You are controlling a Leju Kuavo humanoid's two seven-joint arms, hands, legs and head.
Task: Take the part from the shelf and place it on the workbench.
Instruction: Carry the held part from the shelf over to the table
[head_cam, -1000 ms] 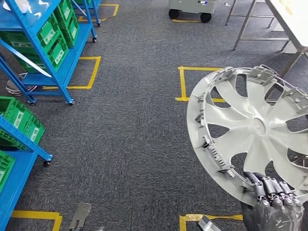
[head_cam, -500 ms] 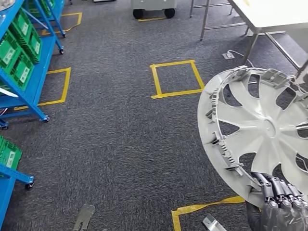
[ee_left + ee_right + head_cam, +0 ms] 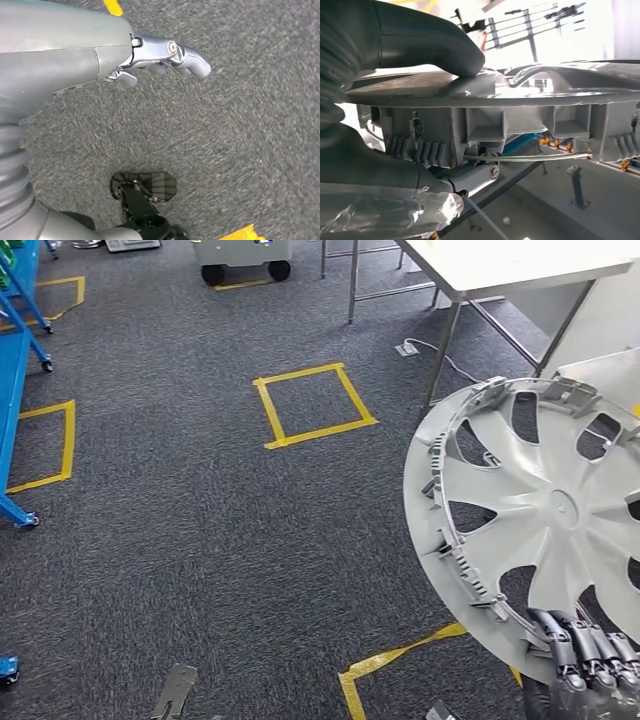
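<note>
Above the grey carpet floor (image 3: 189, 520), short of the table (image 3: 513, 265), the right hand (image 3: 585, 665) grips the hubcap part (image 3: 543, 520) by its lower rim. Left hand (image 3: 166, 55) hangs loosely open, fingers extended, holding nothing.

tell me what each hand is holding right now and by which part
The right hand grips the grey wheel cover by its rim, at the edge nearest the robot. The left hand holds nothing.
</note>
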